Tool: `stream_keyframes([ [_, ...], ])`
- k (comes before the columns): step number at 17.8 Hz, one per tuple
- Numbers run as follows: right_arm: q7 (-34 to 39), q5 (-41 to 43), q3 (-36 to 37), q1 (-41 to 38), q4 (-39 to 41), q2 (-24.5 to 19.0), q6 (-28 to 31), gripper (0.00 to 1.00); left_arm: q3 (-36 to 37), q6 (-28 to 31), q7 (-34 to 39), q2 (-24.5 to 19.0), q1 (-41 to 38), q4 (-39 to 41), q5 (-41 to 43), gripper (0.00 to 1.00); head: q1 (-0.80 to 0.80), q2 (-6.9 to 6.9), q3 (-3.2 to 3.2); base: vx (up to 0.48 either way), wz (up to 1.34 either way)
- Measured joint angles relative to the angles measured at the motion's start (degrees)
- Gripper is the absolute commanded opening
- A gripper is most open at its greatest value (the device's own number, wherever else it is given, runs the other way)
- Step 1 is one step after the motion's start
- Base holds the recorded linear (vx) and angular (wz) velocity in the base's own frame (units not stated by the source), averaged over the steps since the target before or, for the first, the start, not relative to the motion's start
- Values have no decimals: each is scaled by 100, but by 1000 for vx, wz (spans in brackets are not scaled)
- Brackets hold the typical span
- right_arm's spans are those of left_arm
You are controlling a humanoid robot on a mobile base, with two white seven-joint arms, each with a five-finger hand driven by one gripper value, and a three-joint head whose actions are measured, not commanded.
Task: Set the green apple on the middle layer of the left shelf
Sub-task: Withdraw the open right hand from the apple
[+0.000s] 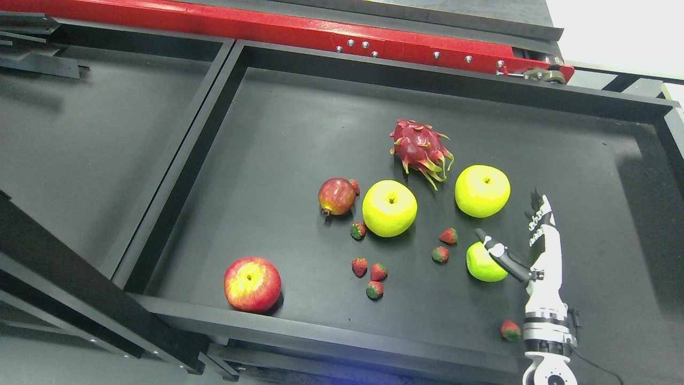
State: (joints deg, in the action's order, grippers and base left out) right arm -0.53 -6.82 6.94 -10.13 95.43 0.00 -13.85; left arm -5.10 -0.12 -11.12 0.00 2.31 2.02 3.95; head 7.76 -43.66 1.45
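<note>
Three green apples lie on the black tray point(299, 133) in the head view: one at the centre point(389, 208), one further right point(482, 190), and a smaller one point(482, 263) lower right. My right hand point(510, 227) rises from the bottom right, fingers spread. Its thumb point(499, 251) lies across the small apple's right side while the other fingers point(538, 211) point up, apart from the fruit. Nothing is grasped. The left arm is out of the picture.
A dragon fruit point(421, 148) sits at the back, a pomegranate point(337, 196) left of the centre apple, a red apple point(252, 284) near the front rim. Several strawberries point(374, 275) are scattered about, one point(510, 330) by my wrist. Another black tray point(80, 139) lies left.
</note>
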Motion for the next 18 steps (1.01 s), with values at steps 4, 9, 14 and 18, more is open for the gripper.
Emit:
stream_keyframes([
  [4,-19,27,-15,31,-1,0,168,100,0,1,1,0,0,0,0,100,0,0,0,0,0],
  [9,-34,44,-4,66,-1,0,239,100,0,2,1,0,0,0,0,100,0,0,0,0,0],
  [14,-5,52,-19,200,-9,0,342,100,0,16,1,0,0,0,0,100,0,0,0,0,0],
  [18,36,57,-158,347,-34,0,387,100,0,30,1,0,0,0,0,100,0,0,0,0,0],
])
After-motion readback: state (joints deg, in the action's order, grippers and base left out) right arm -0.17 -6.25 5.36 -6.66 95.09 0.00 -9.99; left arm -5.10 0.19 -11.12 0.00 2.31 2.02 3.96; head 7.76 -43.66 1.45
